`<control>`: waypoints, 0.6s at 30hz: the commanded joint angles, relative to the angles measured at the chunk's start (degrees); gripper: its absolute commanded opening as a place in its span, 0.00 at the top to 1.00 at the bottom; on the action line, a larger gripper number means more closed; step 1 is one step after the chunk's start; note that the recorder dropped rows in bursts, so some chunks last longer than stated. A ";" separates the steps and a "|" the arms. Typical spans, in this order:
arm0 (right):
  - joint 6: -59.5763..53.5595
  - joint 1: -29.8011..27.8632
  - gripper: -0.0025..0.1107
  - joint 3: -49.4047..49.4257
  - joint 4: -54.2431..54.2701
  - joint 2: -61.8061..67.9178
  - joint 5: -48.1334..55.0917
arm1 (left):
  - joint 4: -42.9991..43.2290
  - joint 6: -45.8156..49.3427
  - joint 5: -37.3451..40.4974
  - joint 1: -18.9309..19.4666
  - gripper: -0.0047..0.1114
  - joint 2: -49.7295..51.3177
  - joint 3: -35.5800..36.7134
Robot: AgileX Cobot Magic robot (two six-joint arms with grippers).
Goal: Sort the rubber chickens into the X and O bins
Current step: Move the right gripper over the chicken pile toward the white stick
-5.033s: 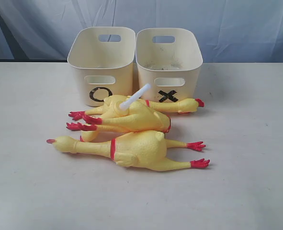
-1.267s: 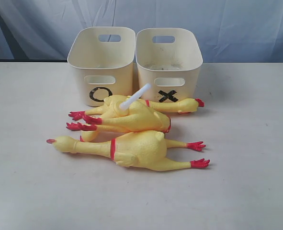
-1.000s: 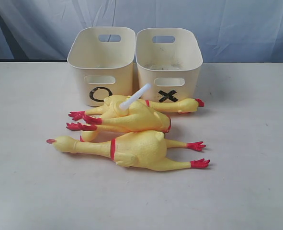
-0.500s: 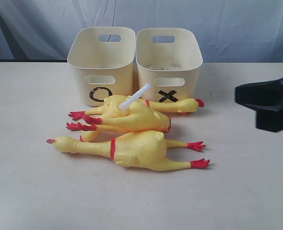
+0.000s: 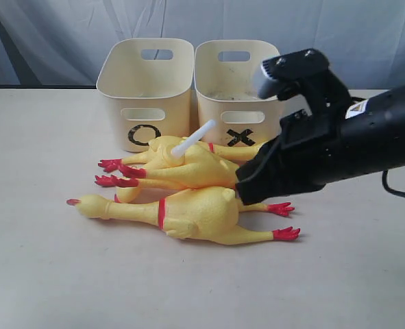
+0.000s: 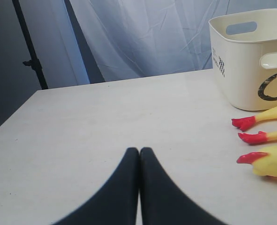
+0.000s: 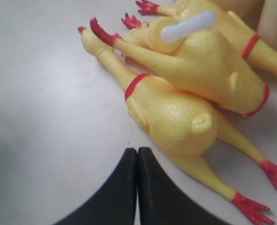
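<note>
Three yellow rubber chickens lie in front of the bins. The front chicken (image 5: 188, 214) (image 7: 175, 117) lies head to the left. Behind it, a larger chicken (image 5: 188, 168) (image 7: 208, 61) has a white tube (image 5: 194, 138) sticking out of it. The third chicken (image 5: 223, 151) lies against the X bin (image 5: 240, 89), its head hidden by my right arm. The O bin (image 5: 145, 89) (image 6: 250, 61) stands beside it. My right gripper (image 5: 241, 192) (image 7: 137, 151) is shut and empty, well above the chickens. My left gripper (image 6: 139, 150) is shut over bare table, left of the chickens' red feet (image 6: 243, 123).
The black right arm (image 5: 339, 144) reaches in from the right edge across the X bin's front. A blue-grey curtain (image 5: 325, 34) hangs behind the table. A dark stand pole (image 6: 30, 47) rises past the table's far left corner.
My right arm has swung in from the right edge to over the chickens, now covering the back chicken's head. The chickens and bins have not moved.
</note>
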 commanded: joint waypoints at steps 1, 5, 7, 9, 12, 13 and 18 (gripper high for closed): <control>-0.55 0.61 0.95 -0.40 -2.19 3.99 -1.12 | -0.21 -0.26 -1.13 -0.06 0.96 -0.22 -0.28; -0.55 0.61 0.79 -0.40 -2.28 5.49 -2.51 | -0.21 -0.26 -1.13 -0.06 0.96 -0.22 -0.28; -0.55 0.61 0.68 -0.40 -1.27 5.54 -3.58 | -0.09 -0.26 -1.13 -0.06 0.96 -0.22 -0.28; -0.55 0.61 0.60 -0.40 0.19 5.54 -4.59 | -0.09 -0.26 -1.13 -0.06 0.96 -0.22 -0.28; -0.55 0.61 0.51 -0.40 2.04 5.96 -7.71 | 0.04 -0.26 -1.13 -0.06 0.96 -0.22 -0.28; -0.55 0.61 0.50 -0.40 2.27 6.12 -9.23 | 0.04 -0.26 -1.13 -0.06 0.96 -0.22 -0.28; -0.55 0.61 0.50 -0.40 5.12 7.14 -14.06 | 0.04 -0.26 -1.13 -0.06 0.96 -0.22 -0.28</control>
